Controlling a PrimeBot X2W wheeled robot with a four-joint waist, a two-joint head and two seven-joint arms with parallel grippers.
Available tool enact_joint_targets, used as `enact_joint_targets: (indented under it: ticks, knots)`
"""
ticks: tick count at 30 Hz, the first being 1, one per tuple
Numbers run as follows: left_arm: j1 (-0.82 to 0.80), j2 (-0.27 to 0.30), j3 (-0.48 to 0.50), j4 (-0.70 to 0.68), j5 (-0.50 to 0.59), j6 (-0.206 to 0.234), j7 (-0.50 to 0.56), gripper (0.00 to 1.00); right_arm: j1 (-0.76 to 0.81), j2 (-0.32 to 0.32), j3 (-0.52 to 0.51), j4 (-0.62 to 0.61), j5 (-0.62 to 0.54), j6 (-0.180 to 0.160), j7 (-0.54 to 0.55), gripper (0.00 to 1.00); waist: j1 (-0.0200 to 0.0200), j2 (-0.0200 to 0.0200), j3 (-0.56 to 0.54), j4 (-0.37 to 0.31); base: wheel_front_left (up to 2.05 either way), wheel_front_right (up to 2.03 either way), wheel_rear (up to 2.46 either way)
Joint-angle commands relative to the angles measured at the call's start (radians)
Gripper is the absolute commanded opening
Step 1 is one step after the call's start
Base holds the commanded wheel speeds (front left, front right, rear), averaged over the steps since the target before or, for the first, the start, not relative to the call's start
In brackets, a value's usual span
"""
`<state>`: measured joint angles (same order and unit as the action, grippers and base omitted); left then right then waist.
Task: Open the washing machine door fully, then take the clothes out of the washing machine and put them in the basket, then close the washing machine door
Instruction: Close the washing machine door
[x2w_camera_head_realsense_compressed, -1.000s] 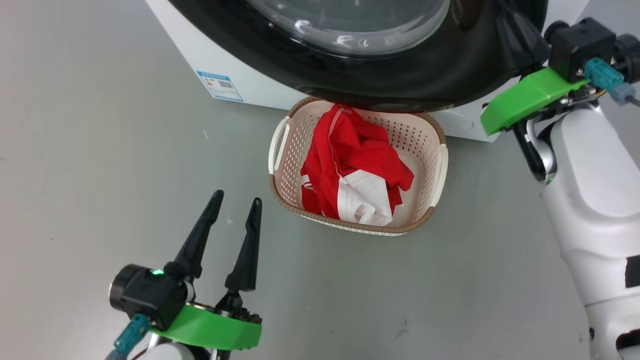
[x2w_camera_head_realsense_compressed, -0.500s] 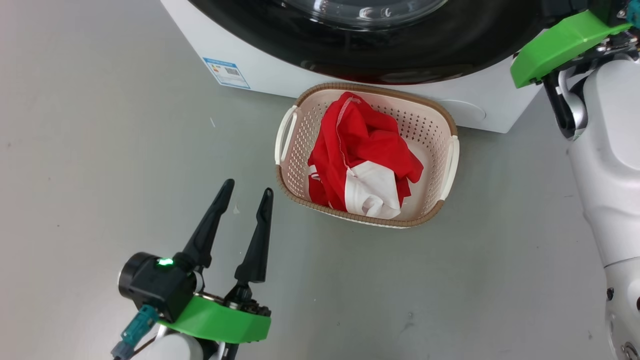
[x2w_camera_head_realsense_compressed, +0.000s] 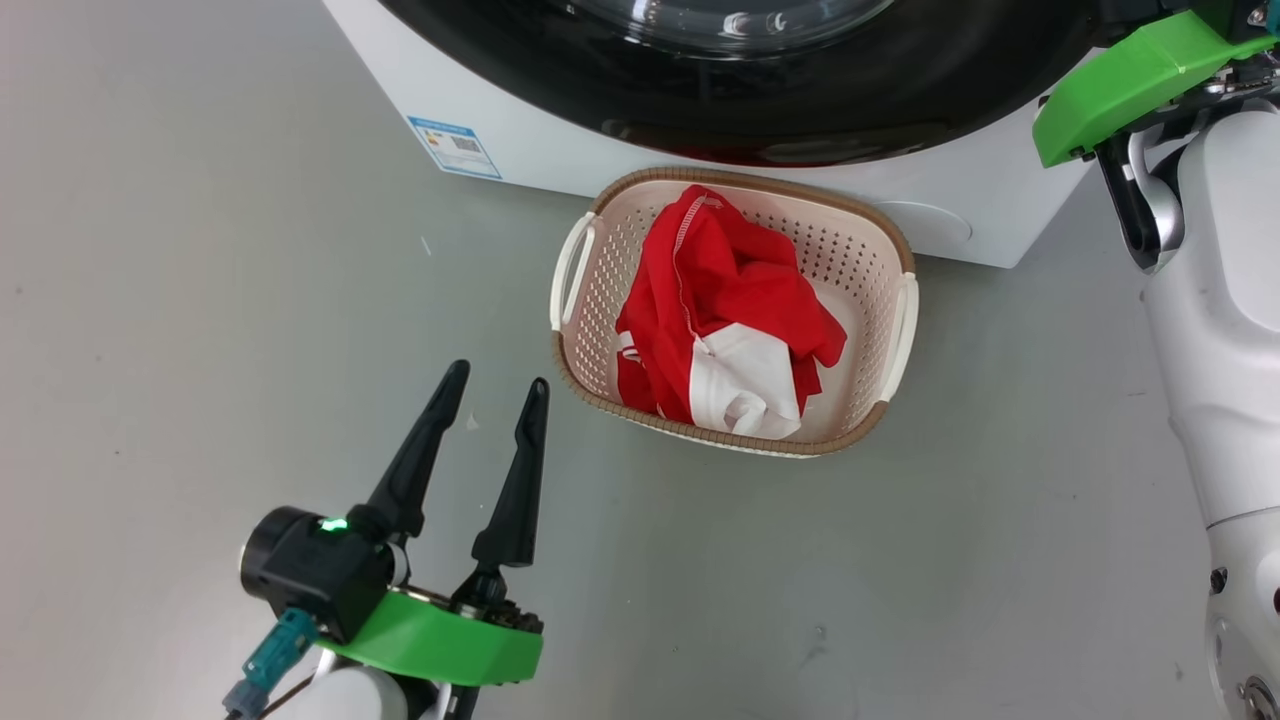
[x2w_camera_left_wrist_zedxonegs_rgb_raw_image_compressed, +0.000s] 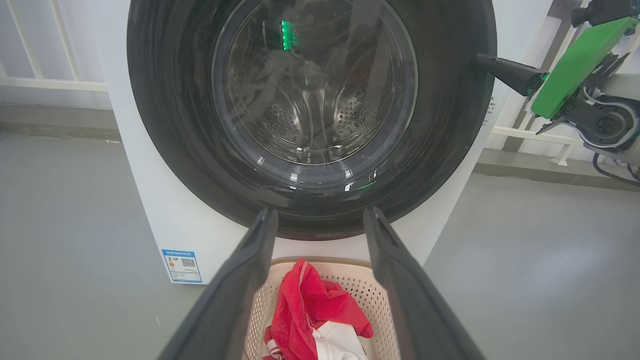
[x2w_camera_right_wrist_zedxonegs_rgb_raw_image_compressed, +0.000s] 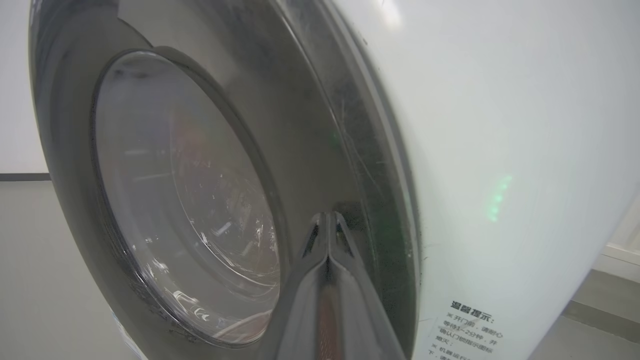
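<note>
While the left hand (x2w_camera_head_realsense_compressed: 500, 374) hovers over the grey floor (x2w_camera_head_realsense_compressed: 200, 300) at 7 o'clock of the head view, its jaws stand spread wide and hold nothing. Up at 1 o'clock from it sits the basket (x2w_camera_head_realsense_compressed: 600, 300), on the floor just in front of the washing machine (x2w_camera_head_realsense_compressed: 540, 150). The red-and-white clothes (x2w_camera_head_realsense_compressed: 730, 300) lie bunched inside it, well apart from both hands. A blue label (x2w_camera_head_realsense_compressed: 453, 147) shows at 11 o'clock on the machine's white front.

From the head, the washing machine door (x2w_camera_head_realsense_compressed: 850, 100) is a black arc at 12 o'clock, and the right arm's green mount (x2w_camera_head_realsense_compressed: 1130, 70) sits at 2 o'clock. Switch to the left wrist view and most of the round door appears, with the steel drum (x2w_camera_left_wrist_zedxonegs_rgb_raw_image_compressed: 345, 117) visible through the glass. There the right hand (x2w_camera_left_wrist_zedxonegs_rgb_raw_image_compressed: 481, 58) reaches in from 2 o'clock, its tip at the edge of the black rim. The right wrist view goes closer: jaws pressed together, gripping nothing, tip against the rim. That rim lies flat on the white front, no gap to be seen.
</note>
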<state>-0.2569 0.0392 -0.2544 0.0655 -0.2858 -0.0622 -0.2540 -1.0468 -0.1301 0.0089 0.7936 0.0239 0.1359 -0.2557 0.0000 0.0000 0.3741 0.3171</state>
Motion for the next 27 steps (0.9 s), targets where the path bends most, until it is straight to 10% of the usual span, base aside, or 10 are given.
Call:
enact_joint_targets:
  ticks: [1, 4, 6, 7, 8, 27]
  knots:
    - [-0.023, 0.011, 0.032, -0.02, -0.011, 0.0, -0.008, 0.93, -0.022, 0.011, -0.004, -0.032, -0.01, -0.005, -0.006, 0.0, 0.0, 0.0, -0.001, -0.003, 0.0, 0.0, 0.0]
    - [-0.025, 0.011, 0.038, -0.024, -0.022, 0.009, -0.008, 1.0, -0.005, 0.027, -0.005, -0.046, 0.014, -0.005, -0.006, 0.0, 0.0, 0.0, -0.01, -0.012, 0.0, 0.0, 0.0]
    - [-0.024, 0.011, 0.042, -0.025, -0.024, 0.015, -0.008, 1.0, 0.012, 0.034, 0.005, -0.058, 0.026, -0.005, -0.006, 0.47, 0.0, 0.0, -0.016, -0.019, 0.0, 0.0, 0.0]
    - [-0.023, 0.011, 0.043, -0.025, -0.024, 0.017, -0.008, 1.0, 0.022, 0.036, 0.01, -0.065, 0.033, -0.005, -0.006, 0.86, 0.0, 0.0, -0.021, -0.023, 0.0, 0.0, 0.0]
    - [-0.022, 0.011, 0.044, -0.025, -0.024, 0.019, -0.008, 1.0, 0.033, 0.038, 0.017, -0.072, 0.04, -0.005, -0.006, 1.0, 0.0, 0.0, -0.026, -0.027, 0.0, 0.0, 0.0]
    - [0.018, 0.011, 0.093, -0.018, -0.013, 0.015, -0.008, 1.0, 0.405, 0.077, 0.074, -0.357, 0.139, -0.005, -0.006, 1.0, 0.0, 0.0, -0.144, -0.161, 0.0, 0.0, 0.0]
